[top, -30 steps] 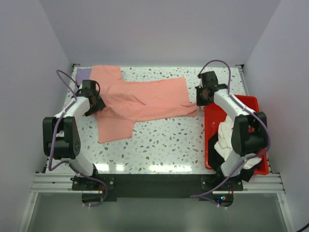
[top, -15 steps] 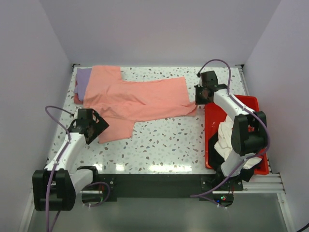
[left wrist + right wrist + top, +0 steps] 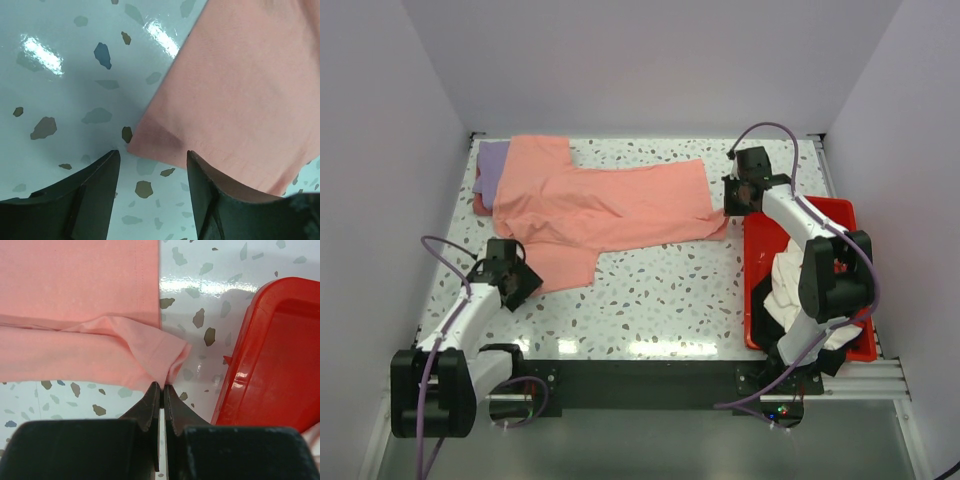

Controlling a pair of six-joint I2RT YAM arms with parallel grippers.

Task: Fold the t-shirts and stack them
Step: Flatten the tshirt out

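Note:
A salmon-pink t-shirt point(image 3: 610, 205) lies spread across the back of the table, partly folded lengthwise. A lavender-purple t-shirt point(image 3: 492, 163) peeks out under its far left end. My right gripper point(image 3: 732, 212) is shut on the salmon shirt's right hem corner point(image 3: 167, 357), beside the red tray. My left gripper point(image 3: 525, 283) is open and low over the table at the shirt's near left corner point(image 3: 150, 142), which lies just ahead of the fingers; one finger point(image 3: 215, 200) overlaps the cloth edge. White and black t-shirts point(image 3: 790, 290) lie in the tray.
A red plastic tray point(image 3: 850, 215) stands at the right edge of the table, close to the right gripper; its wall shows in the right wrist view point(image 3: 260, 355). The speckled tabletop point(image 3: 660, 300) stretches in front of the shirt.
My left arm has swung from the shirt's left middle toward the near left, down to the shirt's near corner. The right gripper has held still on the hem.

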